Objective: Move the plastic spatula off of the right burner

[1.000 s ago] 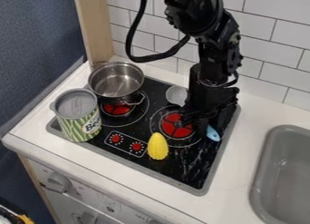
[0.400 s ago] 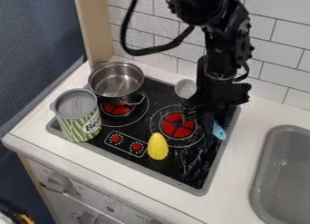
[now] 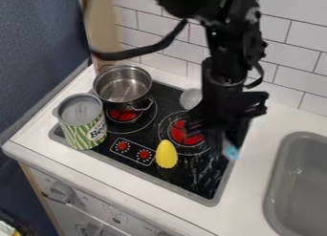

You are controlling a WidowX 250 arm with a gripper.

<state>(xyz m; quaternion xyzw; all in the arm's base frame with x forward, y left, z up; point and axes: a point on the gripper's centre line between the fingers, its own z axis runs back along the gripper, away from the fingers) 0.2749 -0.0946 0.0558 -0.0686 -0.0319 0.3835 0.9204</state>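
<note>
Step in hand: moving the light-blue-handled spatula with a pale grey head off the right burner. The black two-finger gripper is at the right side of the red-centred right burner, at the spatula's handle end. Whether it is wide, narrow or closed on the spatula cannot be told. The spatula's head shows behind the arm, towards the tiled wall; its handle end shows at the right border of the black stove top.

Next move, as judged: confirm a hold, then carry the spatula well away from the burner circle before release.

Edges: the wall limits travel at the back, and the yellow plastic corn sits near the burner's front left. The white bench between stove and grey sink offers room to the right; overshoot there could tip the handle over the sink rim. The stove's front right part is the shorter route.
</note>
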